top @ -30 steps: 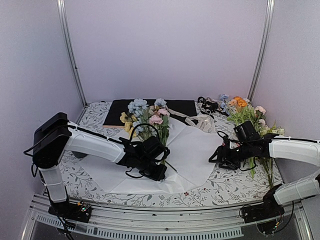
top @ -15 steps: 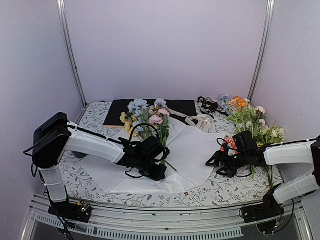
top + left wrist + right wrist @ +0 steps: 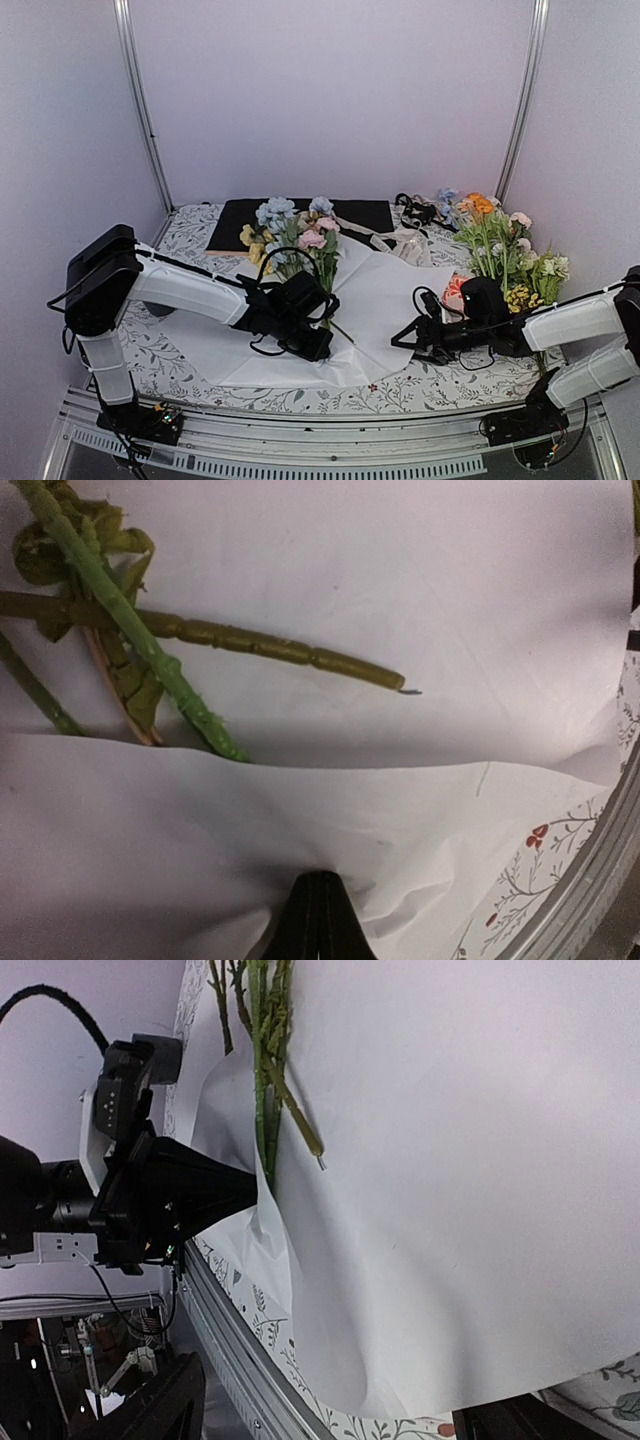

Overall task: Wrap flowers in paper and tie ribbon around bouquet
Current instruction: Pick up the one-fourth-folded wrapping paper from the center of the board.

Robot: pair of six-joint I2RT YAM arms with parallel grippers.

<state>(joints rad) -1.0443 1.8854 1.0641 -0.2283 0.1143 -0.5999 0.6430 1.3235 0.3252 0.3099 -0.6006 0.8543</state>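
Left hand (image 3: 318, 905) pinched shut on paper (image 3: 385, 295) fold at 6 o'clock; flowers (image 3: 290, 235) lie on it, blooms toward 12. Right hand (image 3: 405, 340) agape at its 3 o'clock edge: take edge only, miss stems (image 3: 250, 645).

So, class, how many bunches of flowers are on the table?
2. The pastel bunch lies on the white paper, left of centre; the orange-topped bunch lies at the right, partly behind the right arm. More could be hidden behind that arm.
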